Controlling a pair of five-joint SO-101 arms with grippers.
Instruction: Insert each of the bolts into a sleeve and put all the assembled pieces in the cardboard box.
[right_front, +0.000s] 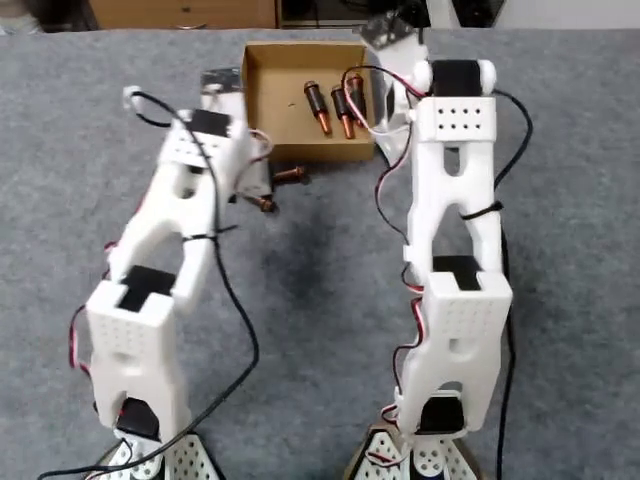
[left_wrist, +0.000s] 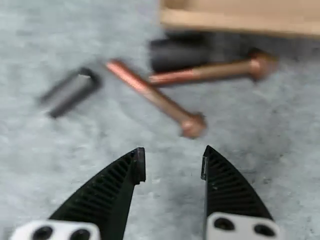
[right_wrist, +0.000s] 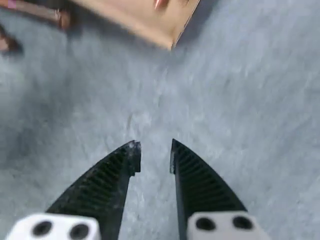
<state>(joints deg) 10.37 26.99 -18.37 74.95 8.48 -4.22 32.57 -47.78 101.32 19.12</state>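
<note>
Bolts (left_wrist: 160, 100): two loose on the counter (right_front: 300, 300), touching, just outside the cardboard box (right_front: 310, 152).
Sleeves: a loose sleeve (left_wrist: 70, 92) near the bolts; a second sleeve (left_wrist: 177, 52) beside the box wall.
Box contents: three assembled pieces (right_front: 320, 108).
Left jaws: released, empty, near the bolts.
Right jaws: released, empty, over the counter by a box corner.

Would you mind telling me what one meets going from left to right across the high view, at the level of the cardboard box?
left arm → cardboard box, left wall first → three assembled pieces lying inside it → right arm
</note>
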